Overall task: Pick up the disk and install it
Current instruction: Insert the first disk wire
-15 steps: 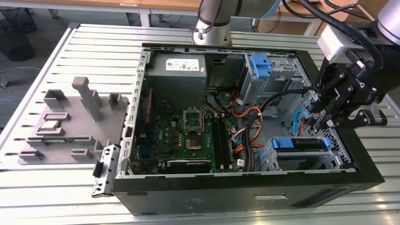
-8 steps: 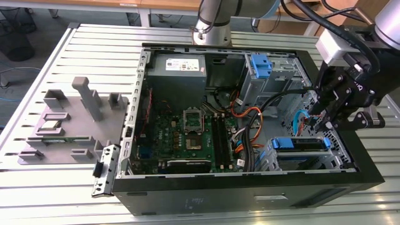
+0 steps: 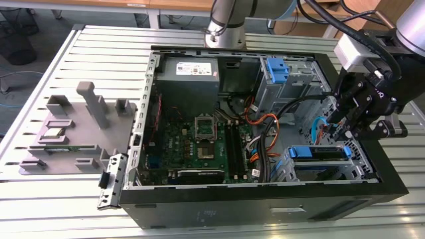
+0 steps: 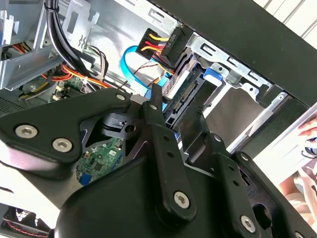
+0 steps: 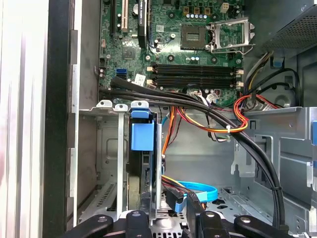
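Disk (image 3: 319,152) seated at 4 o'clock of case (image 3: 265,201), exterior view. Gripper (image 3: 345,133) at its 1 o'clock, jaws apart, empty. Judged dense, rigid, shock-sensitive; hold by blue rails (image 5: 142,137).

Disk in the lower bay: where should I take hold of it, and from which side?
On the disk, probably the exposed upper edge with its blue rail, pinched across the thin width, claw coming straight down through the open side of the case. It stands on edge in the drive cage, whose walls cover its flat faces.
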Controlling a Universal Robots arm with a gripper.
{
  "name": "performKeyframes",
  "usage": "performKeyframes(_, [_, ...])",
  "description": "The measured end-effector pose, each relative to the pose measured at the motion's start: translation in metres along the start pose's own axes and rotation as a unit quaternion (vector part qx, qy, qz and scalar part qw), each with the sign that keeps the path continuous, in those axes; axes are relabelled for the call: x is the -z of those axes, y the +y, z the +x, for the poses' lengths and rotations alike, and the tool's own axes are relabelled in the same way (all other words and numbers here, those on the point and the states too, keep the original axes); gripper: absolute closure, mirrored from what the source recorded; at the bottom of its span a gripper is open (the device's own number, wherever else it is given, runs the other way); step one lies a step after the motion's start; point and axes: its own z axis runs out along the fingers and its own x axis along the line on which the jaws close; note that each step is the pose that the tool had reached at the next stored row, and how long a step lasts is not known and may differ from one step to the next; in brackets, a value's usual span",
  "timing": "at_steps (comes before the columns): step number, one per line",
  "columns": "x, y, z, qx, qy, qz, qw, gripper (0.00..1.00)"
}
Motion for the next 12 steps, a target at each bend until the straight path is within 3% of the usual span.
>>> performKeyframes(10, [-0.0002, 0.0000, 0.0000, 0.000, 0.0000, 0.0000, 1.0000, 0.58])
performKeyframes(12, [-0.0002, 0.0000, 0.0000, 0.000, -0.0001, 0.0000, 1.0000, 0.66])
